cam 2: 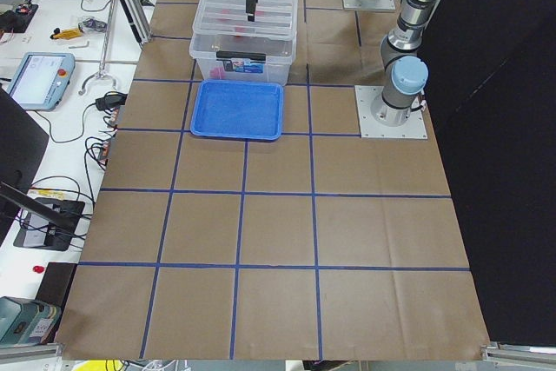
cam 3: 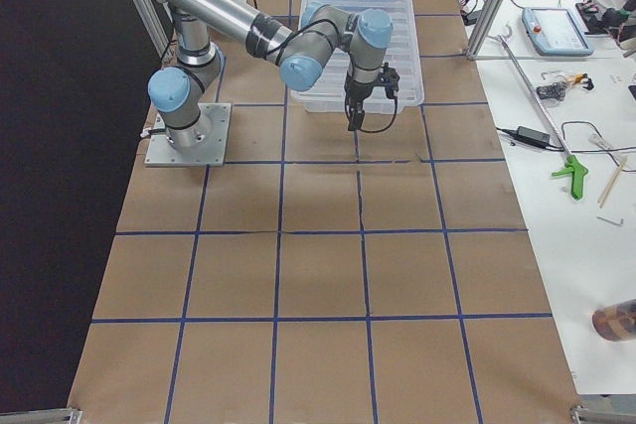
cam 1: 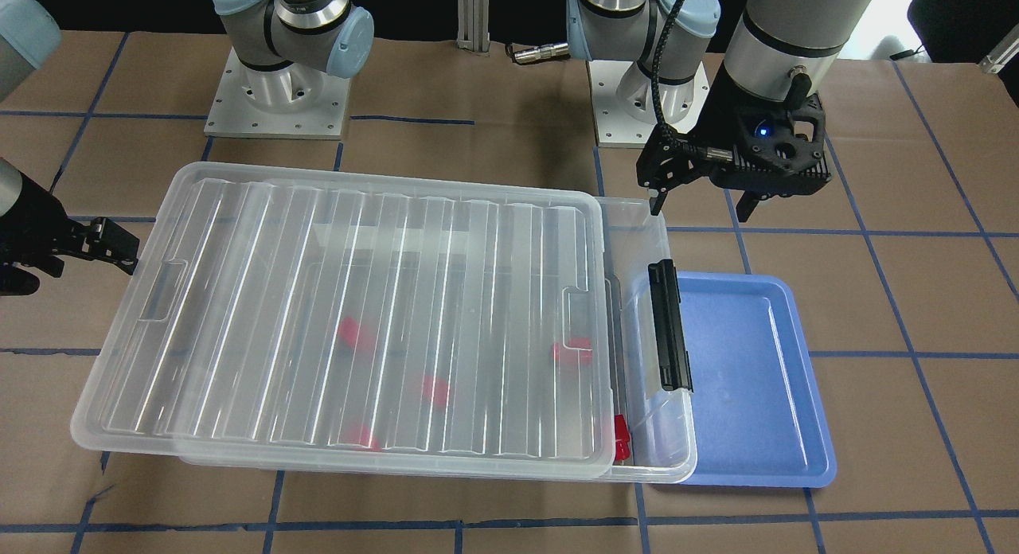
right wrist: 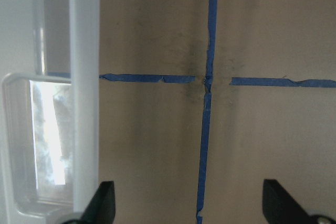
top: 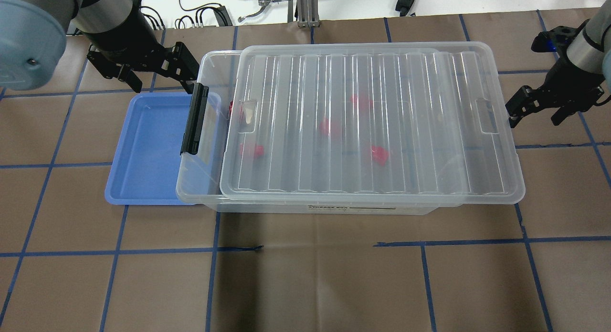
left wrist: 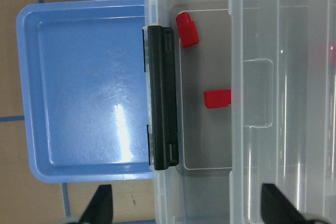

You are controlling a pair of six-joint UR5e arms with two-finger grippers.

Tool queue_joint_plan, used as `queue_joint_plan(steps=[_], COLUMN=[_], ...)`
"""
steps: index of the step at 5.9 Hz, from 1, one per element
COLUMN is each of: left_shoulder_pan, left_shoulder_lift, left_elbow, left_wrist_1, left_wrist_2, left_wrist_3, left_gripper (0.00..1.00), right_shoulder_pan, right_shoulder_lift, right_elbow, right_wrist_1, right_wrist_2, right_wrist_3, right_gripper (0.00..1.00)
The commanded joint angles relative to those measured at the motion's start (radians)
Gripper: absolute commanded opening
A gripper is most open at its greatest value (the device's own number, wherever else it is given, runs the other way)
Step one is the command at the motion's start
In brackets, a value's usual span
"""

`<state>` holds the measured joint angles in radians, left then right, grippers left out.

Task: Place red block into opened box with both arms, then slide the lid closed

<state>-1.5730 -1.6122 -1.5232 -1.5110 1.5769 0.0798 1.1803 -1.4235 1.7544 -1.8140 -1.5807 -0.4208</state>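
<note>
Locate the box (top: 310, 209) on the counter (top: 305, 284), long side running across, with its black latch bar (top: 193, 118) at the short end on the robot's left. Note that end overlapping the rim of a blue tray (top: 143, 150). Find the lid (top: 372, 122) lying flat on the box, offset toward the robot's right, overhanging the other short end and leaving a narrow strip uncovered beside the latch bar. See the red block (left wrist: 187, 29) on the box floor in that uncovered strip, at the side away from the robot's base. Near it, observe a second red block (left wrist: 218, 98) partly under the lid's edge, and further red blocks (top: 329, 128) showing through the lid (outlines blurred by the ribs). Find the left fingers (top: 187, 74) raised above the latch end of the box, spread wide, with nothing held. Find the right fingers (top: 518, 105) just off the lid's short end on the robot's right, near the tab recess, likewise spread wide and holding nothing. Cannot tell about contact with the lid's edge.
</note>
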Motion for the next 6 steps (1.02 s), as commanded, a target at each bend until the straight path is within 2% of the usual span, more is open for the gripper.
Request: queue_joint_plan(steps=[1, 2, 6], left_shoulder_pan=[0.001, 0.001, -0.001], left_shoulder_lift=[0.000, 0.000, 0.000], left_elbow=[0.000, 0.000, 0.000], left_wrist_1=[0.000, 0.000, 0.000], left_wrist_2=[0.000, 0.000, 0.000], left_wrist_3=[0.000, 0.000, 0.000], left_gripper=[0.98, 0.98, 0.98], right_shoulder_pan=[0.024, 0.024, 0.087], right_shoulder_lift=[0.000, 0.000, 0.000], right_elbow=[0.000, 0.002, 0.013], right_wrist_1=[0.001, 0.004, -0.001], right_wrist_2=[0.018, 0.046, 0.051], right_wrist_3=[0.020, 0.023, 0.027], right_gripper=[1.00, 1.00, 1.00])
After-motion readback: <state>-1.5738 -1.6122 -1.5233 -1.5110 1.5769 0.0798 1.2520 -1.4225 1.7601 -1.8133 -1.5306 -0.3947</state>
